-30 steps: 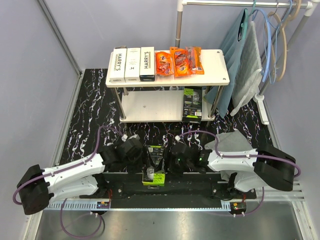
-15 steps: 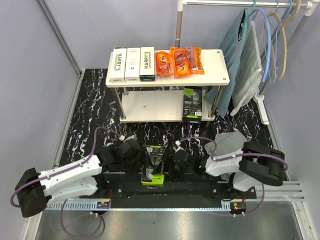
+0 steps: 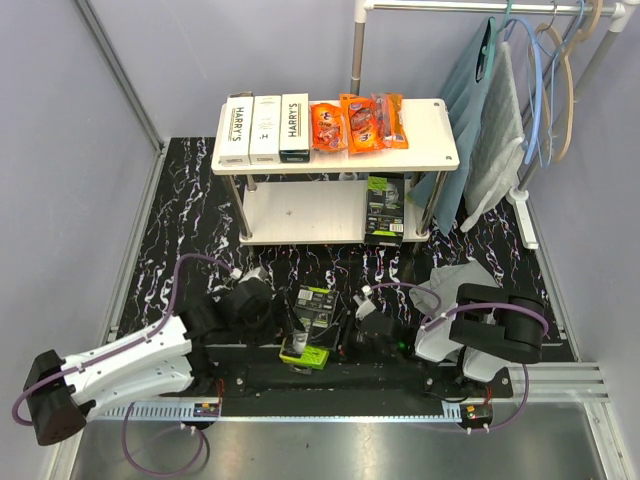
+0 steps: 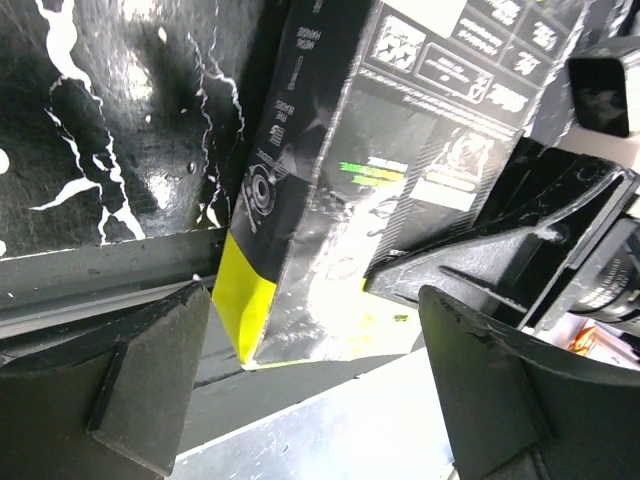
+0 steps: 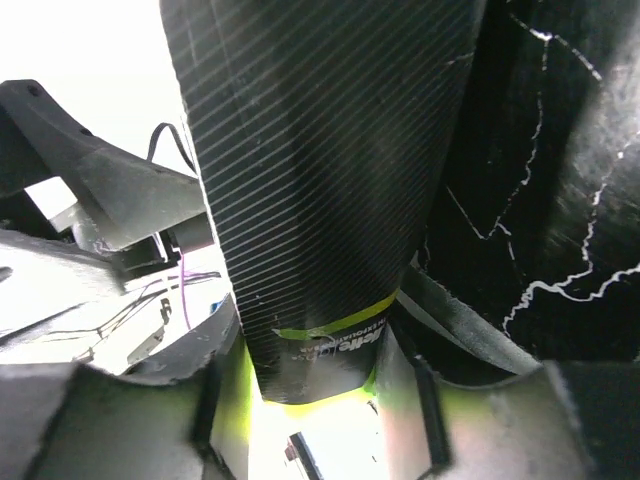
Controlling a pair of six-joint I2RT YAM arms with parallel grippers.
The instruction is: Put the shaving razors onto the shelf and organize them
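A black-and-lime razor pack (image 3: pixel 316 305) lies tilted on the black mat between my two grippers. My right gripper (image 3: pixel 347 326) is shut on its end, and the right wrist view shows the pack (image 5: pixel 320 180) wedged between the fingers (image 5: pixel 410 400). My left gripper (image 3: pixel 276 318) is open beside it; the pack (image 4: pixel 380 190) lies just ahead of the wide-apart fingers (image 4: pixel 140 380). On the shelf (image 3: pixel 430 135), three white Harry's boxes (image 3: pixel 264 128) and the orange packs (image 3: pixel 357 122) lie on the top board. Another black-and-lime pack (image 3: pixel 385 208) stands on the lower board.
A clothes rail with hangers and hanging cloths (image 3: pixel 500 130) stands right of the shelf. A grey cloth (image 3: pixel 455 285) lies on the mat by my right arm. The black arm mount (image 3: pixel 330 378) and a metal strip run along the near edge.
The right arm has folded back and its gripper has turned. The pack has tilted and moved slightly away from the mount. The left arm has drawn back to the left.
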